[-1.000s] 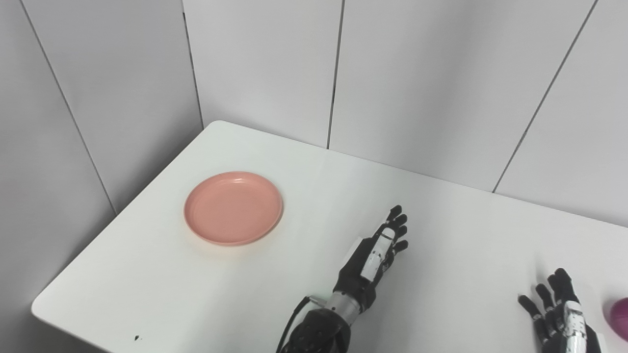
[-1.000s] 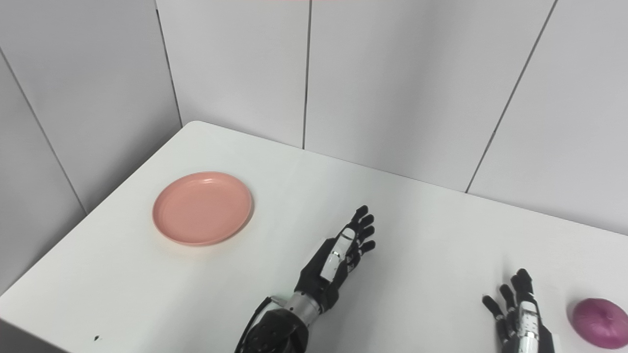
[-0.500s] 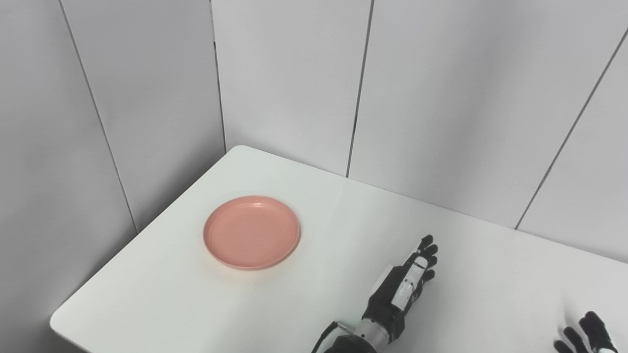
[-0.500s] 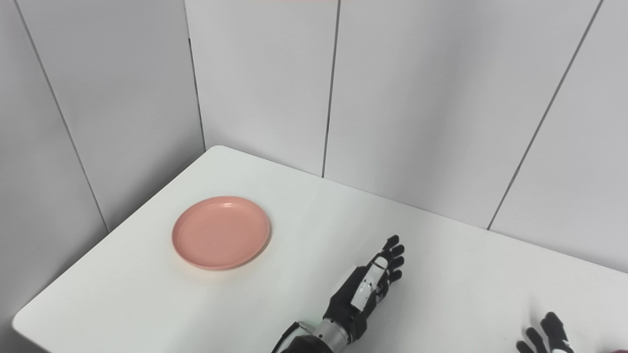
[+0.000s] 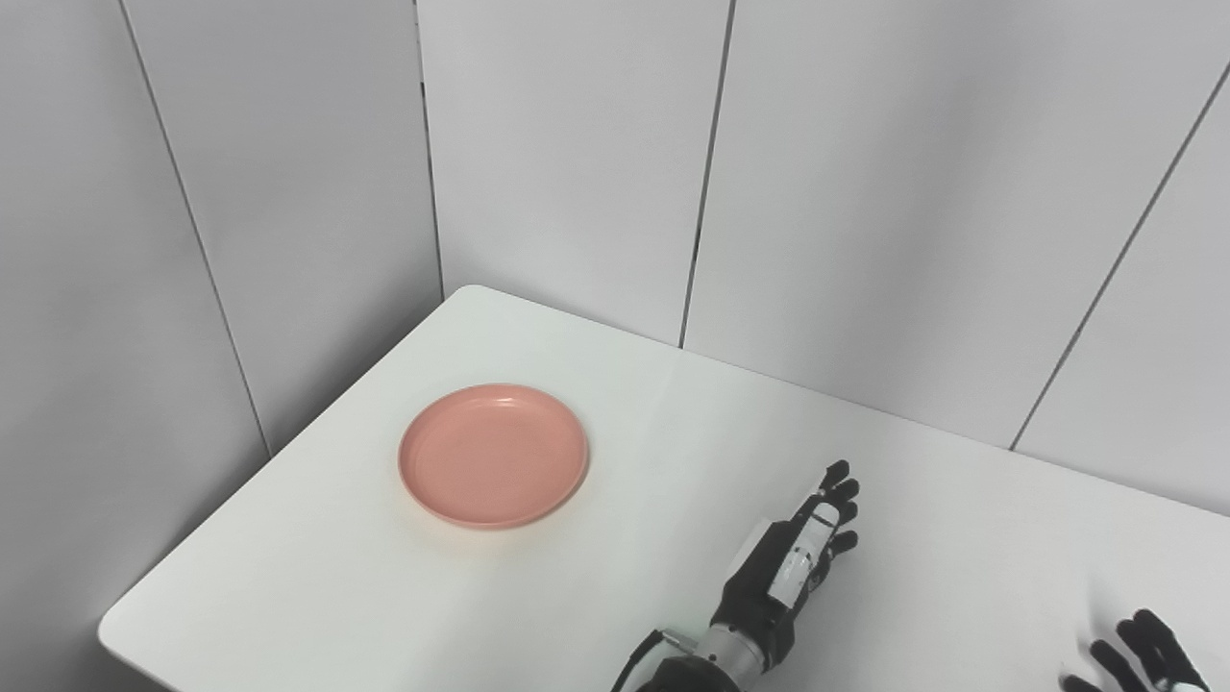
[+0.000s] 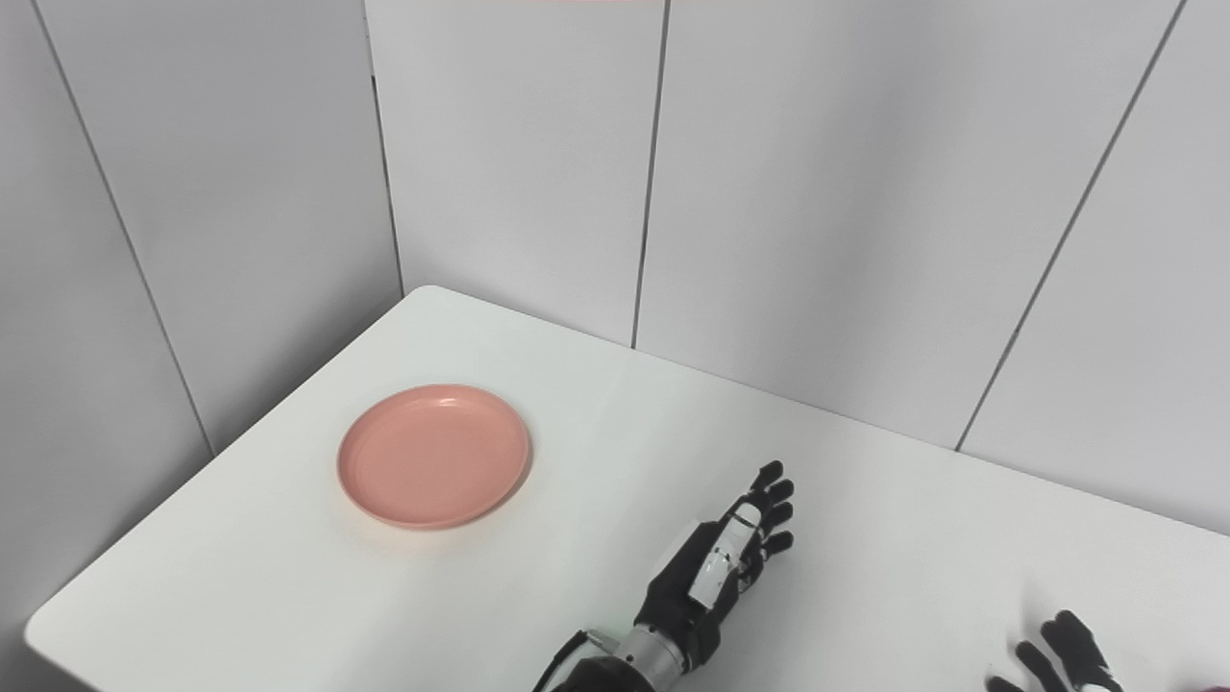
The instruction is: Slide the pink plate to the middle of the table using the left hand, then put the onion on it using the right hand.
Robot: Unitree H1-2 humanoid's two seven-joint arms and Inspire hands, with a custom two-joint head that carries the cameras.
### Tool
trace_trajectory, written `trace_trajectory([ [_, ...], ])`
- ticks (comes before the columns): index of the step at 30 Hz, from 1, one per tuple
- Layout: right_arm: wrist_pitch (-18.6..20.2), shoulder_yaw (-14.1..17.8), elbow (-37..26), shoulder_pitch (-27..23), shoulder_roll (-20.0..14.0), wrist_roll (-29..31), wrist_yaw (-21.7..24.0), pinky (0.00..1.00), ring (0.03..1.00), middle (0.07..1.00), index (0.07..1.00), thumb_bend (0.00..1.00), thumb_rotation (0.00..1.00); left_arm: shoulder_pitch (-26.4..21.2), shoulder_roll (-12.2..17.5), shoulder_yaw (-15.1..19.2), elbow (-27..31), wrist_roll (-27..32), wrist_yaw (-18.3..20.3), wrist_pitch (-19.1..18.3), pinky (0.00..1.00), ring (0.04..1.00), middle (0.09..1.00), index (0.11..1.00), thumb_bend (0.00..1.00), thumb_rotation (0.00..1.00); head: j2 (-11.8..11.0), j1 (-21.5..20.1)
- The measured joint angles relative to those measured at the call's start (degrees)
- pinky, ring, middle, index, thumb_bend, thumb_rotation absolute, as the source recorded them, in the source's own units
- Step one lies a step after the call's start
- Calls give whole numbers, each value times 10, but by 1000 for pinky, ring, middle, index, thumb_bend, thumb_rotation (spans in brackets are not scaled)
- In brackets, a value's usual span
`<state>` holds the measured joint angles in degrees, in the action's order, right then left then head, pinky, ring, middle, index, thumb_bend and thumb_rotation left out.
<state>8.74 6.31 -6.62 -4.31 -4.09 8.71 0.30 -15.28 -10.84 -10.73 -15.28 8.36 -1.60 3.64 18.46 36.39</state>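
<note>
The pink plate (image 5: 493, 455) lies flat and bare on the left part of the white table (image 5: 653, 452). My left hand (image 5: 793, 562) rests near the table's front middle, well right of the plate, open with fingers stretched forward and nothing in it. Only the fingertips of my right hand (image 6: 1057, 655) show at the bottom right edge, spread apart and holding nothing. The onion is out of the picture, apart from a sliver of purple at the bottom right corner of the right eye view.
Grey panelled walls (image 5: 577, 154) close in the table at the back and on the left. The table's left edge (image 5: 269, 461) and near left corner (image 5: 110, 630) are in sight.
The camera tilted up and left a second ago, pushing the onion and most of the right hand out of view. Since half a second ago only my right hand's fingers have visibly moved.
</note>
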Motion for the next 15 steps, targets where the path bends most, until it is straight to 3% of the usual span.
trace_trajectory([
  [8,-1,2,1,-1,2,7,0,417,740,804,777,376,861,3,2,7,20,-4,-13,-8,1000,1000,1000,998,408,1000,0,2],
  [15,-2,2,2,-2,2,8,0,380,706,774,743,361,839,9,4,19,75,5,-18,-58,1000,1000,1000,999,412,1000,-2,5],
])
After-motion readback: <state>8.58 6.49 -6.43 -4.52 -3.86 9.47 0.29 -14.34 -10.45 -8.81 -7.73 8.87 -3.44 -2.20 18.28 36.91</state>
